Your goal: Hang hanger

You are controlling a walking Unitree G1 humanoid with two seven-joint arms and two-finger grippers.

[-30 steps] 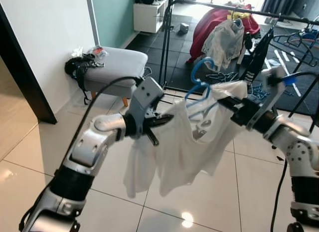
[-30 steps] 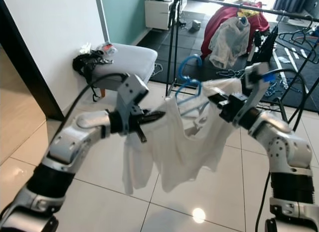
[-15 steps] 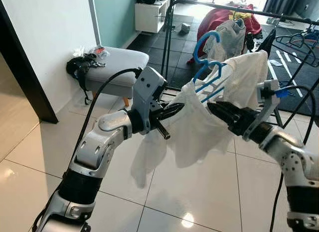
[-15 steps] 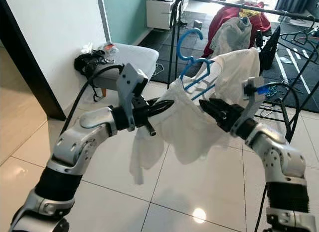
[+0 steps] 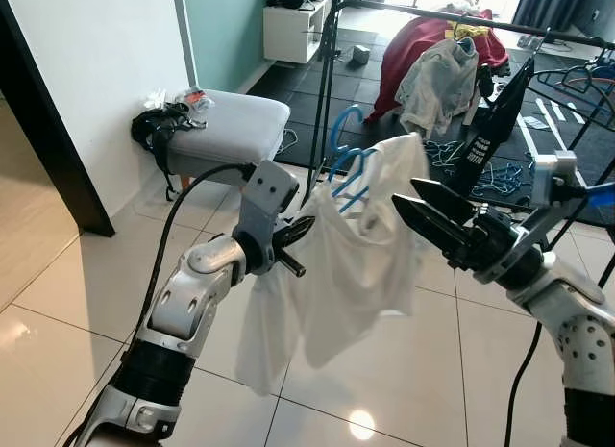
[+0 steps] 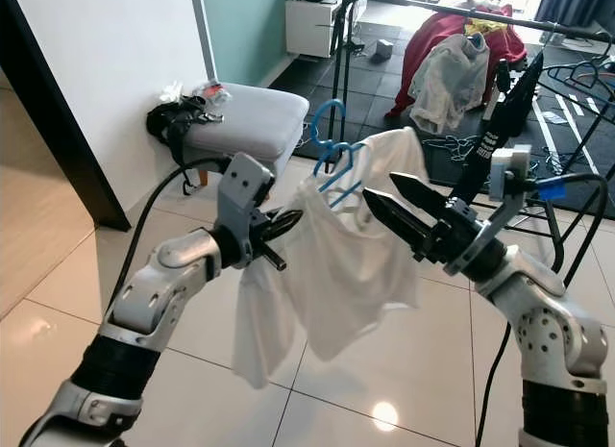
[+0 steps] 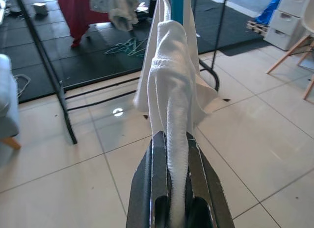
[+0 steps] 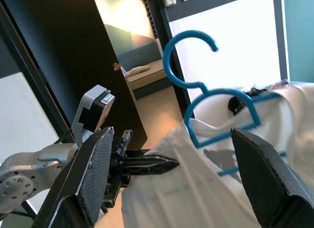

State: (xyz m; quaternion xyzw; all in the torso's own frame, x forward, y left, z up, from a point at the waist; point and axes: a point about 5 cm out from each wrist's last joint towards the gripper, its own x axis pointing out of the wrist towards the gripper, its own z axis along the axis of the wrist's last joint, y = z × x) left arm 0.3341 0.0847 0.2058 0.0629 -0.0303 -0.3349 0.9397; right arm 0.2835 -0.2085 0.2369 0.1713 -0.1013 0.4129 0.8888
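A white shirt (image 5: 351,269) hangs on a blue hanger (image 5: 344,164) in mid-air in front of me. My left gripper (image 5: 294,235) is shut on one shoulder of the shirt, and the cloth is pinched between its fingers (image 7: 158,189). My right gripper (image 5: 430,207) stands open just to the right of the shirt, apart from it, with nothing held. In the right wrist view its spread fingers (image 8: 93,179) frame the hanger's hook (image 8: 189,54). The black clothes rack bar (image 5: 432,12) runs across the back, above and beyond the hanger.
The rack's upright pole (image 5: 325,82) stands right behind the shirt. A red cloth (image 5: 408,43) lies heaped behind the rack, and a pale garment (image 5: 437,77) and a black one (image 5: 495,120) hang on the rack. A grey stool (image 5: 231,125) carrying a black bag (image 5: 154,130) stands by the left wall. Glossy tiled floor (image 5: 384,370) lies below.
My right gripper has let go of the shirt, opened and drawn back to the right. The shirt and hanger have dropped lower and now hang from the left gripper alone.
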